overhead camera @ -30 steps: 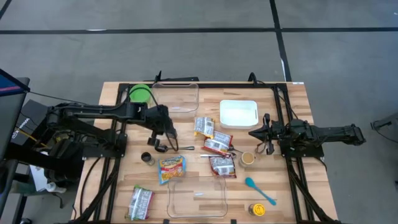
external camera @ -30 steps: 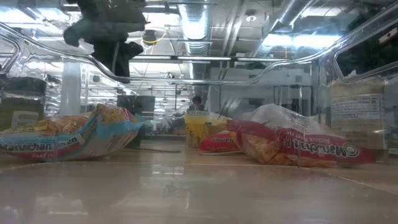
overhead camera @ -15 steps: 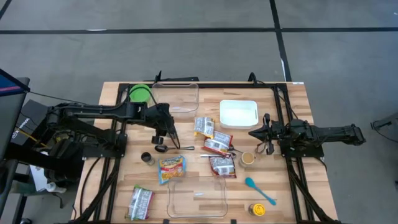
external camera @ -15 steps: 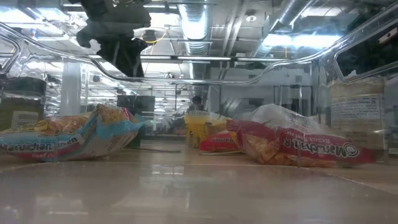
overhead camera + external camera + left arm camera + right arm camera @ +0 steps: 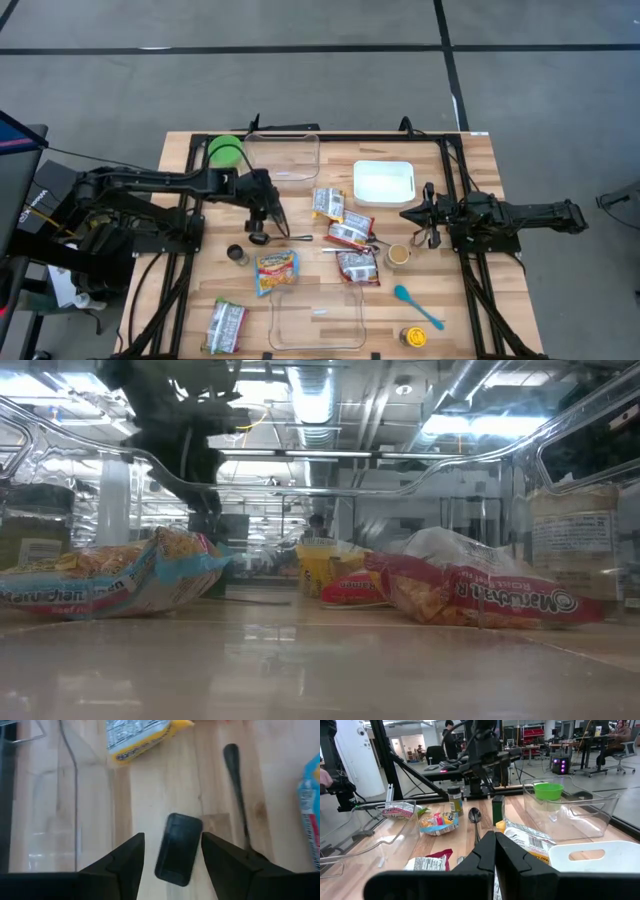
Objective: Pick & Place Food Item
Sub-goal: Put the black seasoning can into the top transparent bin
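Several ramen packets lie flat mid-table: an orange-and-blue one (image 5: 277,270), a yellow one (image 5: 327,203), two red ones (image 5: 350,232) (image 5: 358,265) and a green one (image 5: 226,325). My left gripper (image 5: 262,222) (image 5: 172,842) hangs open, slanting down over a small black block (image 5: 179,849). The block stands upright on the table (image 5: 497,810), and the fingers are still above it. My right gripper (image 5: 415,215) (image 5: 495,840) waits shut and level at the table's right.
A black spoon (image 5: 237,795) (image 5: 285,238) lies beside the block. There are clear bins at the far side (image 5: 283,155) and the near edge (image 5: 318,318). Also here are a white tub (image 5: 384,182), a green bowl (image 5: 226,150), a dark can (image 5: 237,254), a cup (image 5: 399,254), a teal spoon (image 5: 417,305) and a yellow-lidded jar (image 5: 413,337).
My left gripper has opened and sunk a little toward the table, rolling slightly at the wrist. The packets have stayed where they were.
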You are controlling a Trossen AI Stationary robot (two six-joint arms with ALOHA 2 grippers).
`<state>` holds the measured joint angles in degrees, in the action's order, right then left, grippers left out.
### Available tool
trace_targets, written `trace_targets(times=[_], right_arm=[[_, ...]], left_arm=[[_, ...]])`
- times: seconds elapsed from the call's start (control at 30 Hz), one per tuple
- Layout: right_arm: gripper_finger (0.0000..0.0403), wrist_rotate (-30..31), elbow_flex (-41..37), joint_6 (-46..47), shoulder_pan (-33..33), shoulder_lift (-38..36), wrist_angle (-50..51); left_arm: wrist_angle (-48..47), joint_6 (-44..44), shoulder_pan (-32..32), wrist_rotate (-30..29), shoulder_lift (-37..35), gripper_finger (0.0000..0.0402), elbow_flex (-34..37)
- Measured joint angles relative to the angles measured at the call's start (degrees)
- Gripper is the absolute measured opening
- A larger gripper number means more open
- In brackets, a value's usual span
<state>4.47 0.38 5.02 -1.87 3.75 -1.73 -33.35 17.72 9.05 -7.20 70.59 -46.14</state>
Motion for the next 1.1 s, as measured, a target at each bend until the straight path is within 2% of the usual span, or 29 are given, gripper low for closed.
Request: trace_targets(times=[0.4, 0.83, 0.97, 1.1], right_arm=[[0.0, 0.0, 0.0, 0.0, 0.0, 0.0, 0.01], [0.0, 0.0, 0.0, 0.0, 0.0, -0.01, -0.02], [0.0, -0.02, 0.0, 0.0, 0.0, -0.02, -0.03], [0.0, 0.0, -0.01, 0.0, -0.02, -0.02, 0.0]], left_arm=[[6.51, 0.13, 2.46, 4.66, -0.07, 0.0188, 5.49], [7.6, 2.64, 2.5, 4.87, -2.09, 0.0178, 5.88], [7.78, 2.62, 2.5, 8.18, -2.19, 0.0173, 5.89], [8.49, 2.81, 2.5, 8.6, -2.19, 0.017, 5.88]])
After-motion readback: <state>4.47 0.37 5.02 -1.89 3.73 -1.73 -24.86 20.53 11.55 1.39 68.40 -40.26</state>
